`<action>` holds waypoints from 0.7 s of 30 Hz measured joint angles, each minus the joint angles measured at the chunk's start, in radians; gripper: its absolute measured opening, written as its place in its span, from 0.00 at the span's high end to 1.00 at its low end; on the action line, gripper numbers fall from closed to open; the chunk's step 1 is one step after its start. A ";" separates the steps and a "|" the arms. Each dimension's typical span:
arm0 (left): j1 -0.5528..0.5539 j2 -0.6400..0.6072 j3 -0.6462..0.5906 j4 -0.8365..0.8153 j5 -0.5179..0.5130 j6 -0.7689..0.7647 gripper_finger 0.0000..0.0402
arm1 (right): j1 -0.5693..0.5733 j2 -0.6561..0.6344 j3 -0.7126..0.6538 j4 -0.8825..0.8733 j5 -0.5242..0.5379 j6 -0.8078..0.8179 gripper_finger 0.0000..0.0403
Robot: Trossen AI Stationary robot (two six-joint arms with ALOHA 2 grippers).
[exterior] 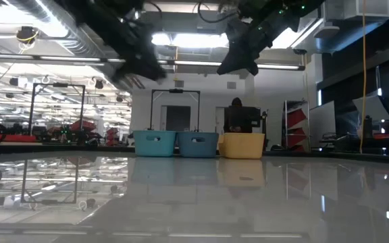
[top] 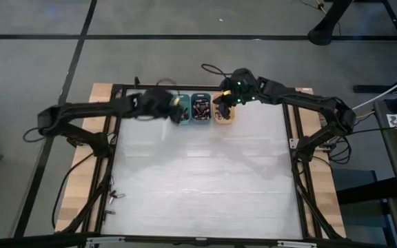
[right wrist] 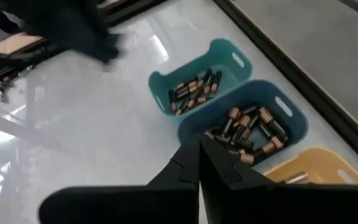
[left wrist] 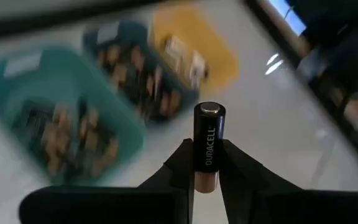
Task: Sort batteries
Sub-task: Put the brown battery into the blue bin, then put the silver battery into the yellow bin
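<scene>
Left wrist view: left claw (left wrist: pixel 206 163) grasps a battery (left wrist: pixel 208 138), carrying it; next, release over its bin. Right claw (right wrist: pixel 199 163) clenched, empty, at twelve o'clock.

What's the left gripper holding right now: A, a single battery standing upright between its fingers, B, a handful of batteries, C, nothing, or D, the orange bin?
A: in the left wrist view the left gripper is closed on one black battery, its silvery end pointing away from the fingers.
</scene>
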 joint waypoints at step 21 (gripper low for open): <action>0.248 0.535 0.335 0.109 0.276 0.209 0.60 | -0.059 0.000 0.000 -0.060 0.002 -0.025 1.00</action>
